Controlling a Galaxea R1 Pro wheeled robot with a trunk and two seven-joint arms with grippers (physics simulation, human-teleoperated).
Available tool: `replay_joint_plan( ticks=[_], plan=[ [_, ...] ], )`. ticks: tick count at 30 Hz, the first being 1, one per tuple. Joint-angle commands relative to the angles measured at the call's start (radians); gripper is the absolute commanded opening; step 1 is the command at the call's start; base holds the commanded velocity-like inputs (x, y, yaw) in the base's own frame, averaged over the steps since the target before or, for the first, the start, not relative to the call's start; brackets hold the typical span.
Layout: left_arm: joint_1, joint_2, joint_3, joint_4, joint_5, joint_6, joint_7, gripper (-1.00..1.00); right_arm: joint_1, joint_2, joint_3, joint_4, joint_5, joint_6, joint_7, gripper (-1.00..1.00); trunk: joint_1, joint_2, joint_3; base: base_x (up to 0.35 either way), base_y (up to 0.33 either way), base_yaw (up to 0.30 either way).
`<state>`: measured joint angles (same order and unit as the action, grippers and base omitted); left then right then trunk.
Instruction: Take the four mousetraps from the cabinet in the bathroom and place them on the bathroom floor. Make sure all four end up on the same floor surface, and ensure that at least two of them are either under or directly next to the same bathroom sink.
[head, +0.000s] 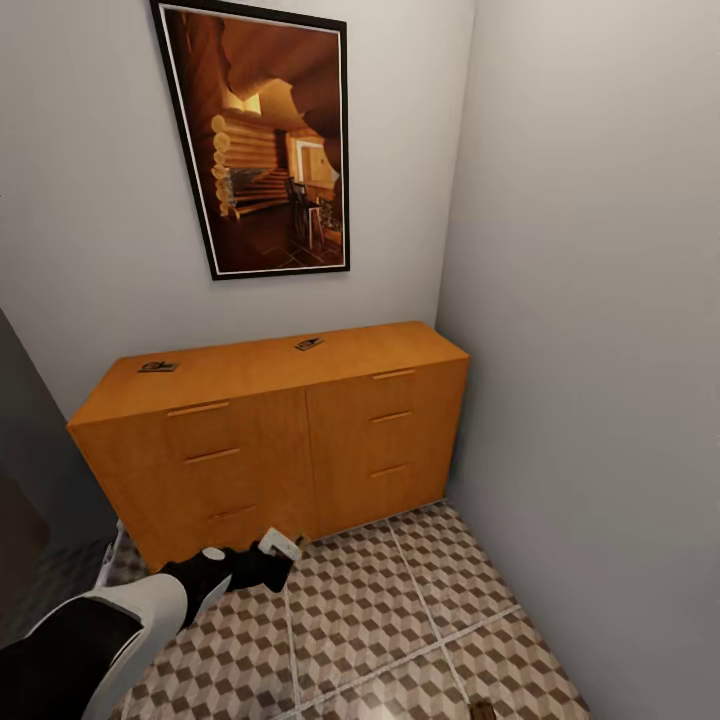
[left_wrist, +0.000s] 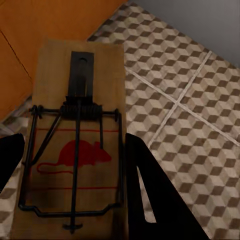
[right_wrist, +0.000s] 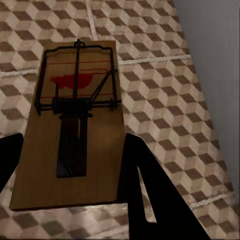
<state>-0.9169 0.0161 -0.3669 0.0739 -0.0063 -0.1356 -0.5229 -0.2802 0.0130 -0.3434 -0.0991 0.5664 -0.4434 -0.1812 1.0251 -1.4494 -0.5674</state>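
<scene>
Two mousetraps (head: 158, 367) (head: 309, 344) lie on the flat top of the orange-brown cabinet (head: 270, 440), one near its left end, one at the middle back. My left gripper (head: 268, 560) hangs low in front of the cabinet's drawers, shut on a third mousetrap (head: 281, 545). In the left wrist view that mousetrap (left_wrist: 100, 65) sits flat between the black fingers (left_wrist: 150, 195) of the left gripper (left_wrist: 74, 139). The right gripper (right_wrist: 73, 139) is shut on another mousetrap (right_wrist: 100, 165), held above the bathroom floor (right_wrist: 165, 100). The sink is out of view.
The cabinet fills a narrow alcove, with grey walls (head: 590, 350) close on the right and behind. A framed picture (head: 265, 140) hangs above it. Cube-patterned tiles (head: 400, 620) stretch in front. A small brown piece (head: 483, 708) shows at the head view's bottom edge.
</scene>
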Motion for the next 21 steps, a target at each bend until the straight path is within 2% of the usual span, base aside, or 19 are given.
replay_joint_plan(
  ticks=[1, 3, 4, 5, 7, 11, 16, 17, 21],
  plan=[
    [0.011, 0.005, 0.001, 0.004, 0.002, -0.03, 0.006, -1.0, -0.001, 0.0, -0.005, -0.012, 0.007, -0.002, -0.002, -1.0, 0.0, -0.001, -0.001, 0.0, 0.0, 0.0],
    [0.059, 0.024, 0.001, 0.005, 0.004, -0.118, 0.074, -1.0, -0.001, 0.001, -0.005, -0.054, 0.007, 0.0, -0.003, -1.0, 0.0, -0.001, -0.001, 0.0, 0.0, 0.0],
    [0.085, 0.029, 0.001, 0.005, 0.005, -0.155, 0.125, -1.0, -0.001, 0.001, -0.005, -0.071, 0.007, 0.001, -0.003, -1.0, 0.0, -0.001, -0.001, 0.0, 0.0, 0.0],
    [0.126, 0.033, 0.001, 0.005, 0.006, -0.199, 0.205, -1.0, 0.0, 0.001, -0.005, -0.097, 0.007, 0.004, -0.002, -1.0, 0.0, -0.001, -0.001, 0.0, 0.0, 0.0],
    [0.176, 0.036, 0.002, 0.006, 0.009, -0.244, 0.296, -1.0, 0.0, 0.001, -0.005, -0.133, 0.006, 0.007, -0.002, -1.0, 0.0, -0.001, -0.001, 0.0, 0.0, 0.0],
    [0.243, 0.037, 0.003, 0.006, 0.013, -0.329, 0.391, -1.0, 0.0, 0.003, -0.005, -0.193, 0.006, 0.025, -0.001, -1.0, 0.0, -0.001, -0.001, 0.0, 0.0, 0.0],
    [0.315, 0.036, 0.005, 0.006, 0.032, -0.425, 0.507, -1.0, 0.0, 0.004, -0.005, -0.269, 0.006, 0.091, 0.001, -1.0, 0.0, -0.001, -0.001, 0.0, 0.0, 0.0],
    [0.343, 0.033, 0.005, 0.006, 0.039, -0.465, 0.556, -1.0, 0.0, 0.004, -0.005, -0.3, 0.006, 0.116, 0.001, -1.0, 0.0, -0.001, -0.001, 0.0, 0.0, 0.0],
    [0.405, 0.03, 0.005, 0.006, 0.048, -0.574, 0.652, -1.0, 0.0, 0.006, -0.005, -0.351, 0.006, 0.149, 0.009, -1.0, 0.0, -0.001, -0.001, 0.0, 0.0, 0.0]
  ],
)
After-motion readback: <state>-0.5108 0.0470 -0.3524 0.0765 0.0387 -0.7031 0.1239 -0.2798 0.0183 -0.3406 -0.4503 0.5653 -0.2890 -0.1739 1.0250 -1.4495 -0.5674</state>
